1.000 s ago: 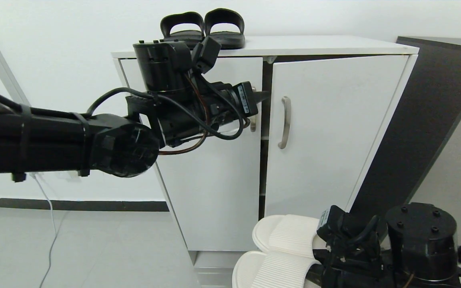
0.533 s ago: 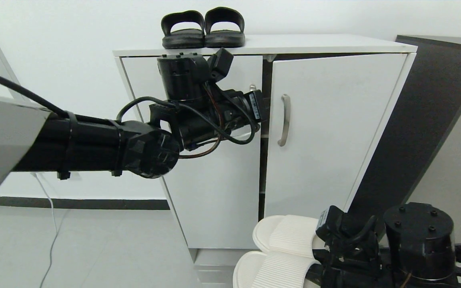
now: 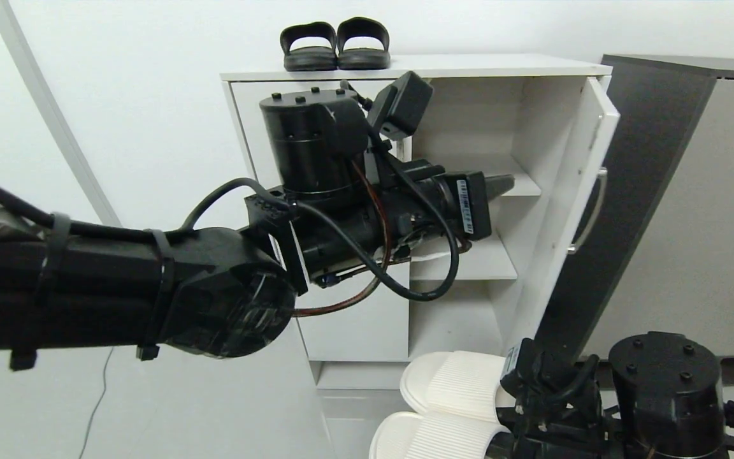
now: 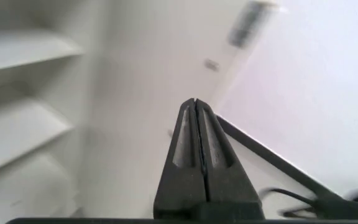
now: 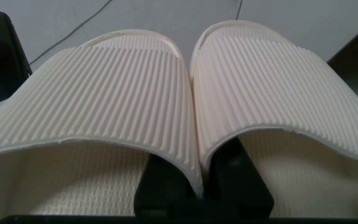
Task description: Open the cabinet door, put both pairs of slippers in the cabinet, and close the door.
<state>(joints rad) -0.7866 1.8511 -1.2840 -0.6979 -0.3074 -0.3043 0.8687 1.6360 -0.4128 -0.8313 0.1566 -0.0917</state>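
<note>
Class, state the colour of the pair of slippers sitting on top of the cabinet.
The slippers are plain black; the head view shows them best.

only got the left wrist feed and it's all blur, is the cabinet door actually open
Observer: Yes. The head view shows the right door swung wide, with the shelves exposed.
Operator: ok where are the white slippers
Observer: The white slippers are clamped side by side in the right gripper, low in front of the cabinet.
Operator: and the black pair
Observer: The black slippers sit on top of the cabinet, toward its left end.
</note>
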